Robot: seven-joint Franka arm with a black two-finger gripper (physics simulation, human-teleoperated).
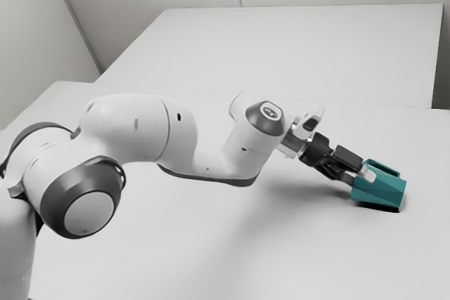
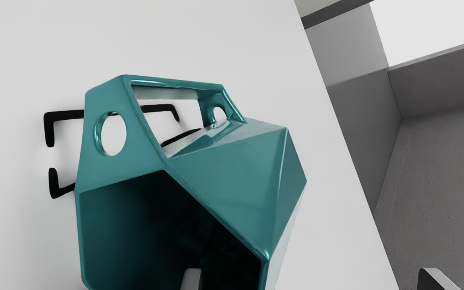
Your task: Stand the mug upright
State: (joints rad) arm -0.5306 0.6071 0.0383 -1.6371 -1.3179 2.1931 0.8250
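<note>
Mug on its side, gripper spread at its mouth.
The lower part of the teal mug is cut off in the wrist view, its inside sinks into black, and how deep the gripper reaches is hard to tell; one finger lies over the dark mouth, the other is well apart, past the mug's outer wall, so the two stand wide with nothing pinched. The exterior view has the mug toward its right, on the table in front of the far edge, with the handle uppermost and a black strip beneath, whether mark or shadow I can't say; the wrist view shows the mouth facing the gripper, round holes through the handle, and black corner marks on the tabletop, partly hidden behind the mug.
</note>
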